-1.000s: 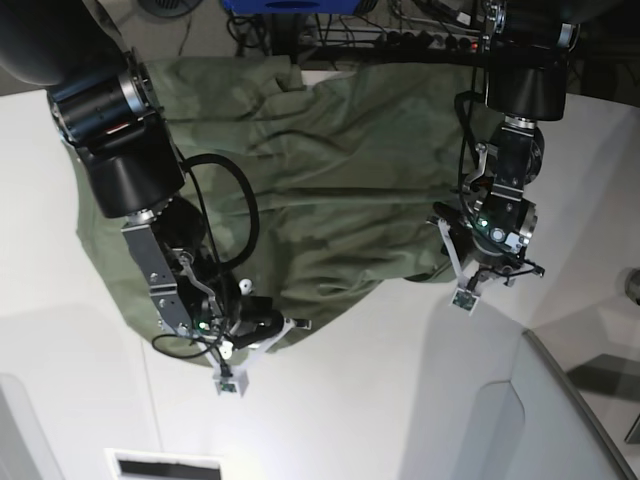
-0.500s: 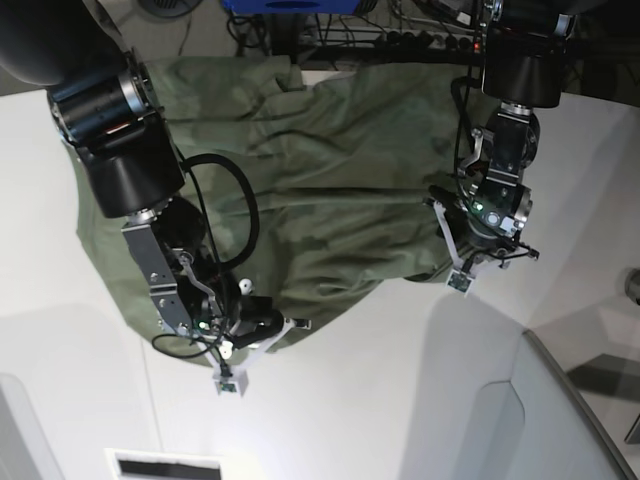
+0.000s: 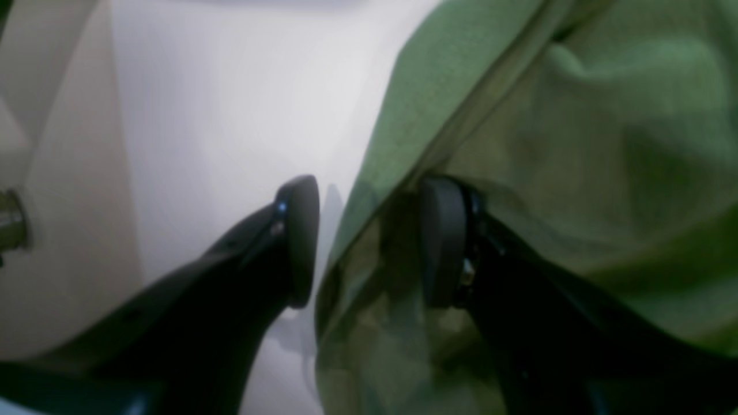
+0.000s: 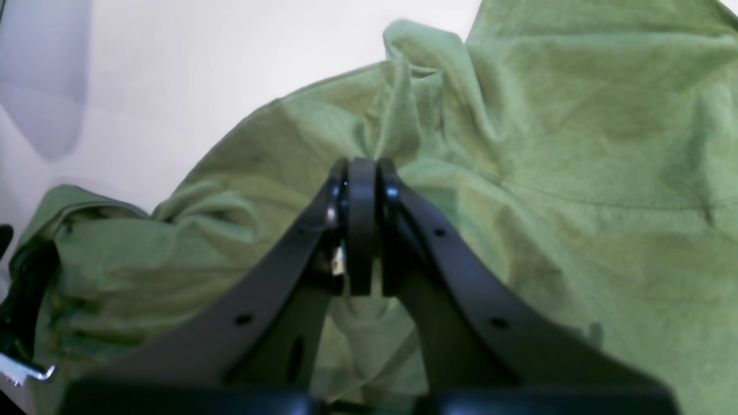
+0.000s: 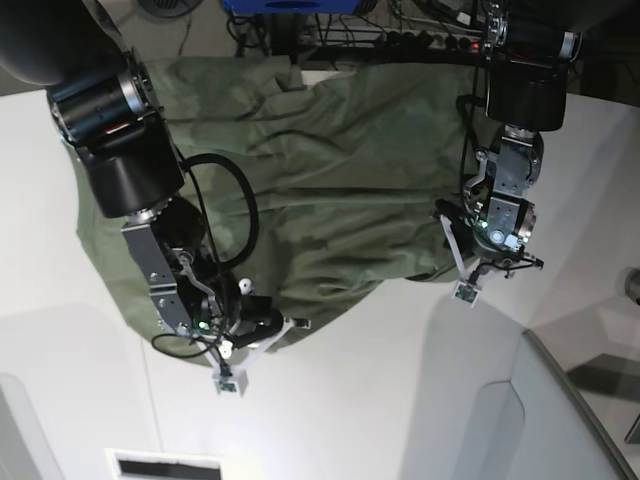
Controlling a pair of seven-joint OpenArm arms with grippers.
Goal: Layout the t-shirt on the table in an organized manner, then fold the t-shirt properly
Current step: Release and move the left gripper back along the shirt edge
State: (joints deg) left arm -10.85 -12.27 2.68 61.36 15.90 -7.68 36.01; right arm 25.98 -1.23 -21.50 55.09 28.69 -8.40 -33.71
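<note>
The olive-green t-shirt (image 5: 340,170) lies spread and wrinkled over the far half of the white table (image 5: 400,400). My right gripper (image 5: 285,325), on the base view's left, sits at the shirt's near hem. In the right wrist view it (image 4: 362,173) is shut, with a ridge of the t-shirt (image 4: 576,144) bunched at its tips. My left gripper (image 5: 480,258) hangs at the shirt's right edge. The left wrist view shows it (image 3: 369,242) open, one finger (image 3: 297,242) over bare table (image 3: 230,86), the other (image 3: 441,242) against the t-shirt (image 3: 576,115), the cloth's edge between them.
A grey translucent panel (image 5: 520,420) rises at the near right. Cables and a blue object (image 5: 290,5) crowd the space behind the table's far edge. A white slotted part (image 5: 165,465) sits at the near edge. Bare table (image 4: 173,57) lies beyond the hem.
The left arm's wrist shifted slightly up and back down at the shirt's right edge. The right arm has held still, and the shirt has not visibly moved.
</note>
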